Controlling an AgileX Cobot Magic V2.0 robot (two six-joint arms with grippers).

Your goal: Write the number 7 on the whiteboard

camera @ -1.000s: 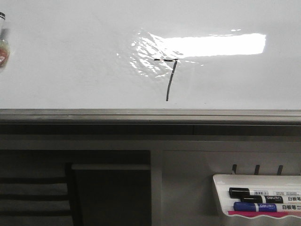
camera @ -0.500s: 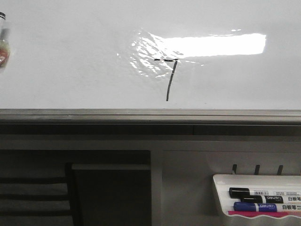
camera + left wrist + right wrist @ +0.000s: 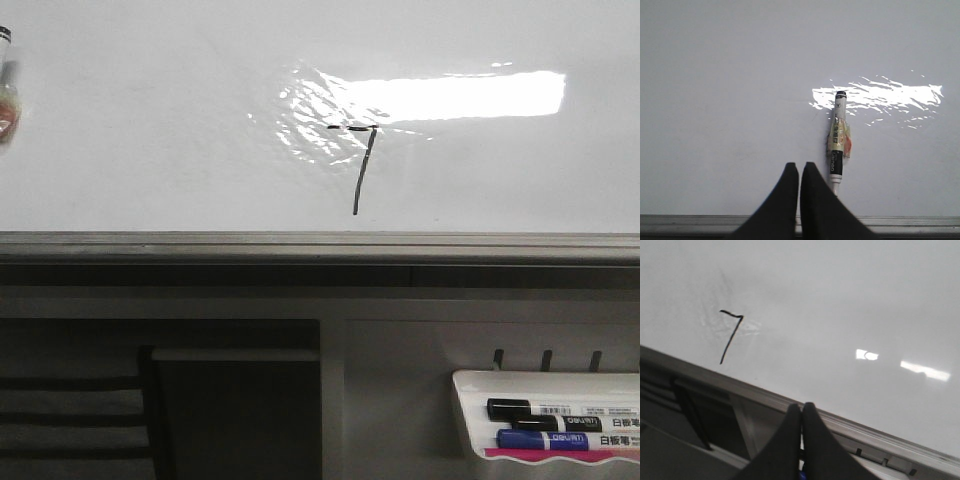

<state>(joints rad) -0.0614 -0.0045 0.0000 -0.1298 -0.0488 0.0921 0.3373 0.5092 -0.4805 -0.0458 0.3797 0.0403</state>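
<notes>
The whiteboard (image 3: pixel 150 130) fills the upper half of the front view, with a wrinkled shiny patch (image 3: pixel 320 120). The number 7 (image 3: pixel 362 170) is drawn in black at its centre: a short broken bar and a long slanted downstroke. It also shows in the right wrist view (image 3: pixel 730 337). Neither gripper shows in the front view. My left gripper (image 3: pixel 799 167) is shut and empty, in front of the board (image 3: pixel 715 75). A black-and-white marker (image 3: pixel 838 137) lies on the board just beside it, its lower end hidden behind one finger. My right gripper (image 3: pixel 801 407) is shut and empty over the board's frame edge.
The grey metal frame (image 3: pixel 320 245) runs along the board's lower edge. A white marker tray (image 3: pixel 470 410) at the lower right holds two black markers (image 3: pixel 545 410) and a blue marker (image 3: pixel 545 439). The marker on the board shows at the far left (image 3: pixel 6 95).
</notes>
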